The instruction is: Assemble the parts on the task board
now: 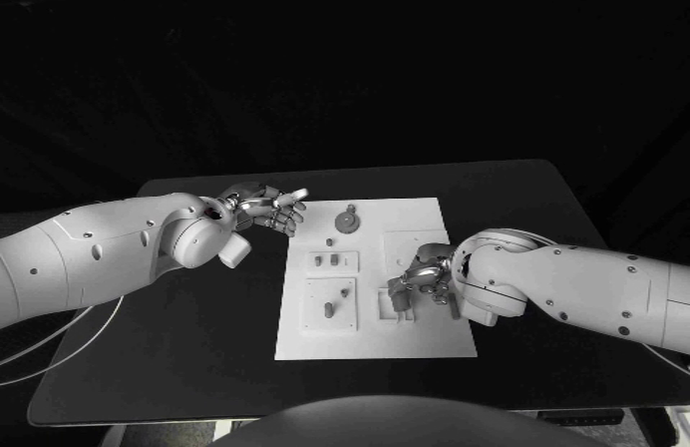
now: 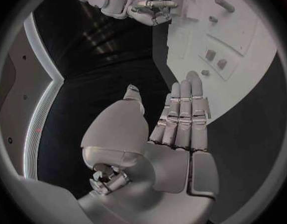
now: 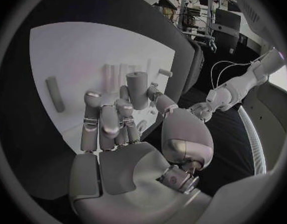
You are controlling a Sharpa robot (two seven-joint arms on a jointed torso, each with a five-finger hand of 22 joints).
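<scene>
Two white arms reach over the black table (image 1: 172, 327), one from each side of the white task board (image 1: 432, 337), which lies flat at the middle of the table. Left robot hand (image 1: 263, 208) hangs just beside the board's far left corner, over the table; the left wrist view shows its fingers (image 2: 183, 114) straight and side by side, thumb held apart, nothing in its grasp. Right robot hand (image 1: 420, 279) is over the right half of the board, fingers curled downward. The right wrist view shows a grey cylindrical peg (image 3: 137, 89) upright between the thumb and the curled fingers (image 3: 106, 122); whether it is firmly pinched or only touched cannot be told. Several small parts stand or lie on the board: a round piece (image 1: 348, 222) near the far edge, short pegs (image 1: 332, 260) in the left middle panel, and another piece (image 1: 329, 308) in the panel nearer the robot. A slim rod (image 3: 54, 93) lies flat on the board, apart from the right robot hand.
</scene>
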